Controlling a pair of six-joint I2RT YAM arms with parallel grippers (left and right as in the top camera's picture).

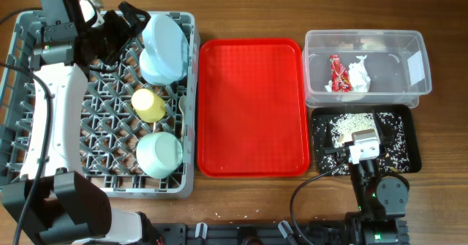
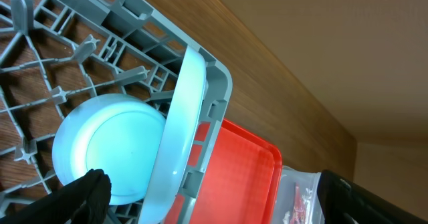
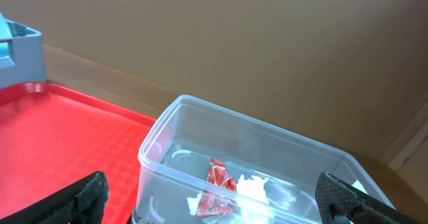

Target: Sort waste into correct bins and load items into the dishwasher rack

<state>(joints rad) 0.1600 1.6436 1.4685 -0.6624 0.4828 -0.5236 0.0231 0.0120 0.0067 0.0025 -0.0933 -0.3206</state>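
Observation:
The grey dishwasher rack point(image 1: 44, 99) holds the pale blue plate point(image 1: 164, 47) on edge at its back right, the yellow cup point(image 1: 148, 104) and the pale blue bowl point(image 1: 159, 153). My left gripper point(image 1: 128, 29) is open and empty just left of the plate point(image 2: 180, 130), whose underside faces the wrist camera. The clear tub point(image 1: 314, 91) holds the red wrapper point(image 1: 338, 74) and the white napkin point(image 1: 360, 75). The black tray point(image 1: 409, 157) holds rice scraps point(image 1: 347, 124). My right gripper point(image 1: 363, 144) hovers over it, open and empty point(image 3: 221, 200). I cannot make out the spoon and fork.
A large red tray point(image 1: 251, 106) lies between the rack and the bins, with nothing on it. It also shows in the right wrist view point(image 3: 60, 130). Bare wooden table surrounds everything. My left arm reaches across the rack's left half.

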